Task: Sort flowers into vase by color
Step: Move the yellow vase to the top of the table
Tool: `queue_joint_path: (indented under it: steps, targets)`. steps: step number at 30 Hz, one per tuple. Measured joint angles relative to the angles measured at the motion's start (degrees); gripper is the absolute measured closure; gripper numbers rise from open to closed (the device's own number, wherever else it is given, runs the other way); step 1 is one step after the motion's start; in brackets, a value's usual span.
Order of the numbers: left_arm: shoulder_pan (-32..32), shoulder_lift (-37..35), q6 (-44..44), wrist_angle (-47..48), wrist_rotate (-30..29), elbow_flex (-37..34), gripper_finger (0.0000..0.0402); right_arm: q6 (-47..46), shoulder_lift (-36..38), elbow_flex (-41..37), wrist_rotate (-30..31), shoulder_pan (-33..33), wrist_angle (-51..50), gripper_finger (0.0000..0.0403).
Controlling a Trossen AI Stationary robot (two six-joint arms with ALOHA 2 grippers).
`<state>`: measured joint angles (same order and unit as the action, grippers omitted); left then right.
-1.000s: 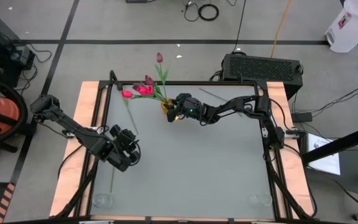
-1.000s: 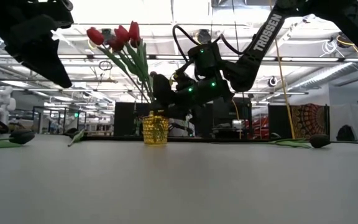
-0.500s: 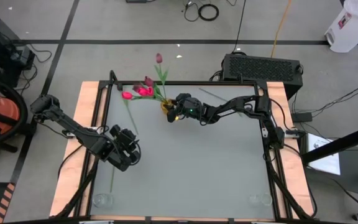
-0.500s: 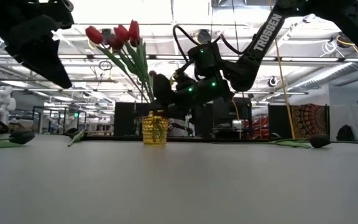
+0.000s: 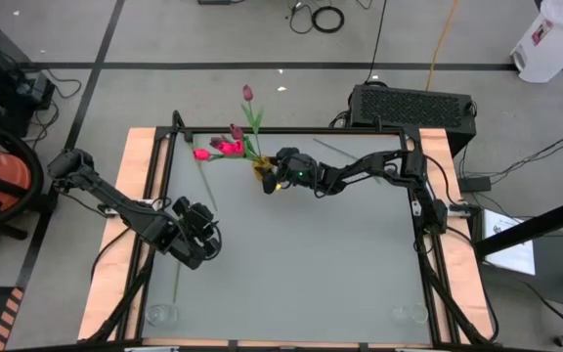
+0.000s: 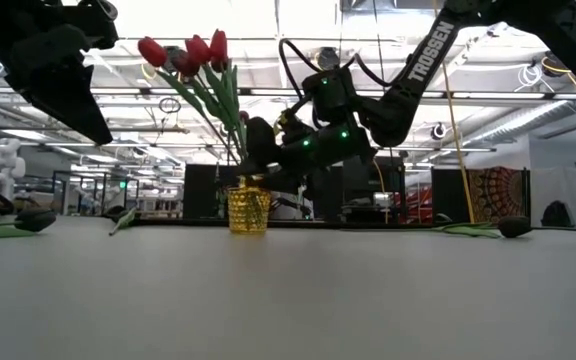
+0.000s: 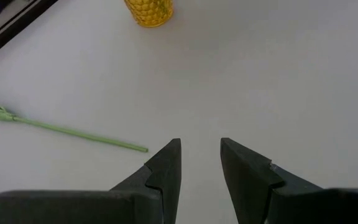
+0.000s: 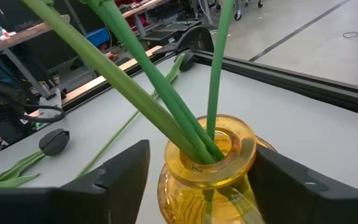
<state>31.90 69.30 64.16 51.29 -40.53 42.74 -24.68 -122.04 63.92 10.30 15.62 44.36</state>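
High view: the right gripper [image 5: 270,176] is held spread on either side of the yellow vase [image 5: 262,170] at the table's far edge.
The stems of the flowers [image 5: 225,147] rise from the vase between its parted fingers, long axes leaning far-left. The left gripper [image 5: 208,238], part-open and empty, waits near-left. A second earlier the right gripper's fingers were closer together; the blooms have since shifted slightly.

grey floor [image 5: 213,39] with dark tape lines, coiled cable [image 5: 328,18], black ventilated box [image 5: 413,105], bright ceiling lights [image 6: 308,18]
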Motion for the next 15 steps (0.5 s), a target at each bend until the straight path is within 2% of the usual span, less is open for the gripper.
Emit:
queue_joint_path:
  steps: [8,15]
  targets:
    - [0.0,0.0,0.0,0.0,0.9,0.0,0.0281,0.2,0.0,0.0,0.0,0.0,0.0,0.0102]
    - [0.0,0.0,0.0,0.0,1.4,0.0,0.0281,0.3,0.0,0.0,-0.3,0.0,0.0,0.0082]
